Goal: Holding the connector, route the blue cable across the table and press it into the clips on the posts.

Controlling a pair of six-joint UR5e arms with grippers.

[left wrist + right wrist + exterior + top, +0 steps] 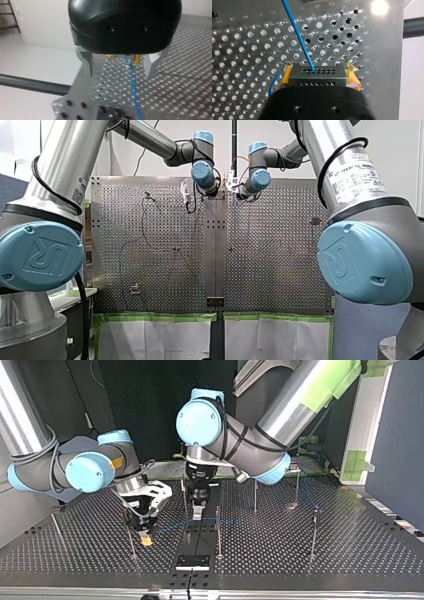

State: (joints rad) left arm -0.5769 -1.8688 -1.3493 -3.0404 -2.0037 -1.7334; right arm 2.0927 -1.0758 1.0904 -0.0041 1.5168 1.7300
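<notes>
My right gripper [318, 68] is shut on a black connector [317, 78], its yellow pads [285, 76] pressed to both ends. The blue cable [298, 32] leaves the connector's face and runs away over the perforated table [242, 37]. In the top view my right gripper [145, 532] hangs low beside a thin post [131, 542], and the cable [172, 524] stretches toward the middle. My left gripper [198, 509] stands over the table's centre strip. Its metal fingers [87, 63] are open, and the cable [132, 85] hangs above the table, running through the gap between them.
Several thin posts stand on the table, among them one [218, 532] by the centre strip and others [255, 495] [314, 530] toward the top view's right. A small black block [192, 561] sits on the strip near the table's edge.
</notes>
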